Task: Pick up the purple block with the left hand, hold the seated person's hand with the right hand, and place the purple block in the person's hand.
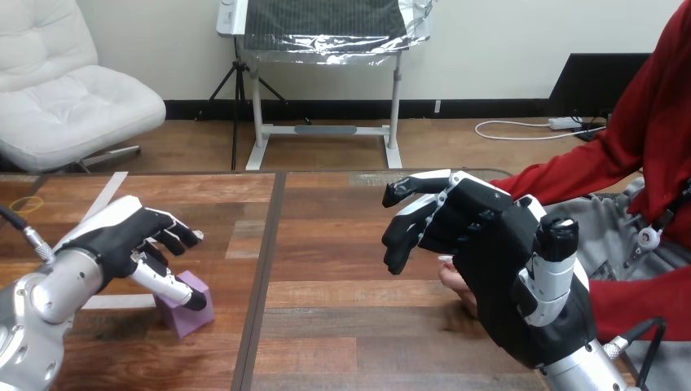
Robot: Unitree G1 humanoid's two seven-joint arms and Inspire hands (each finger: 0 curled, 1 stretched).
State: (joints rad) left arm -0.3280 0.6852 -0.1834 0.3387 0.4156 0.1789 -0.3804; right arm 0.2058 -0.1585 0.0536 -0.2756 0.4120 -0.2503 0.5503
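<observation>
Your left hand hovers over the block at the near left, fingers loosely open, one fingertip on top, gripping nothing. Lower it and close squarely round the sides. Your right hand, half-bent and empty, sits over the person's hand.

Bright, even indoor light; the wooden table shows a mild sheen; shadows on it are soft.
</observation>
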